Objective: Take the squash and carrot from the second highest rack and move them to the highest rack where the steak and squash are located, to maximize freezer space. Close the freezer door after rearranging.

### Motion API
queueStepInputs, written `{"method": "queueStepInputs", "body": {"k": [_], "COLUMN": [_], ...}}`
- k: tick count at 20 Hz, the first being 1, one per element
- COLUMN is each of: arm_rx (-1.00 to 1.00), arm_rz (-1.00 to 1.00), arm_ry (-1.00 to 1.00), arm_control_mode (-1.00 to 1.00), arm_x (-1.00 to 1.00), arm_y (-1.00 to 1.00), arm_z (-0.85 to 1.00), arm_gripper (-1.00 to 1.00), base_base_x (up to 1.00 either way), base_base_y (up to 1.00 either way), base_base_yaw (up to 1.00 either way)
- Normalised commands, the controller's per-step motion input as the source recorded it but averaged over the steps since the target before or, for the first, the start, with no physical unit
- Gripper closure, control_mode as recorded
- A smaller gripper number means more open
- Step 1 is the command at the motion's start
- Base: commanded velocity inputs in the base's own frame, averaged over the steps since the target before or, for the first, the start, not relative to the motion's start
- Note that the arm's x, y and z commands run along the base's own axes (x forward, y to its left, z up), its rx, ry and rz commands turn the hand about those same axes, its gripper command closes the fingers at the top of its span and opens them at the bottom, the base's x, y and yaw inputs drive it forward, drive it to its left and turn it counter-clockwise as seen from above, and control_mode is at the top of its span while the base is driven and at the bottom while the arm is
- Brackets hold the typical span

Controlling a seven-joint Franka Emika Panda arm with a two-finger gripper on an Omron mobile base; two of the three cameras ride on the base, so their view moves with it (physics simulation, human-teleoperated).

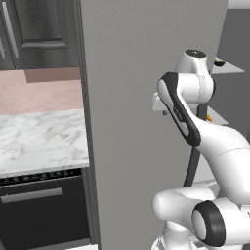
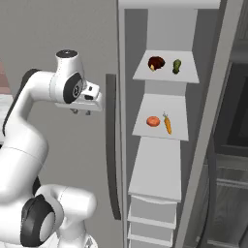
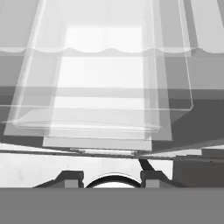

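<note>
A white robot arm stands before the open freezer (image 2: 160, 29), its gripper (image 2: 81, 111) raised at the left of the right base view, well apart from the shelves and holding nothing. The hand view shows the two finger tips (image 3: 70, 178) standing somewhat apart, with only clear drawer fronts and shelf edges beyond them.

On the second highest rack (image 2: 160, 133) lie the carrot (image 2: 167, 124) and, just to its left, a round orange-red piece (image 2: 153, 121), presumably the squash named in the task; the two are close, but whether they touch cannot be told. Above, the highest rack (image 2: 167, 75) carries a dark reddish-brown lump (image 2: 156, 63), likely the steak, and a small green piece (image 2: 177, 66) to its right, with bare shelf between and in front of them.

The closed door beside the freezer stands as a tall grey slab in the left base view, with a marble bench (image 1: 41, 139) to its left.

The carrot looks slim, light and stiff, and probably slick; a hold across its thicker middle, jaws square to its length, seems safest, since a pinch near the tapered tip could let it squirt free. The round piece would likely roll if nudged, so a centred grip across its widest part suits it.
</note>
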Motion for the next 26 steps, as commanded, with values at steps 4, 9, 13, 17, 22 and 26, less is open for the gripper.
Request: {"method": "queueStepInputs", "body": {"k": [4, 9, 13, 17, 22, 26], "arm_rx": [0.0, 0.0, 0.0, 0.0, 0.0, 0.0], "arm_rz": [0.0, 0.0, 0.0, 0.0, 0.0, 0.0], "arm_ry": [-0.01, 0.0, 0.0, 0.0, 0.0, 0.0], "arm_control_mode": [1.0, 1.0, 1.0, 1.0, 1.0, 1.0], "arm_x": [-0.03, 0.0, 0.0, 0.0, 0.0, 0.0], "arm_y": [0.0, 0.0, 0.0, 0.0, 0.0, 0.0], "arm_z": [0.0, 0.0, 0.0, 0.0, 0.0, 0.0], "arm_gripper": [-1.0, -1.0, -1.0, -1.0, -1.0, -1.0], "base_base_x": [-0.05, -0.51, -0.57, -0.14, 0.0, 0.01], "base_base_y": [0.0, 0.0, 0.0, 0.0, -0.05, -0.17], "base_base_yaw": [0.0, -0.05, -0.22, -0.35, -0.49, -0.38]}}
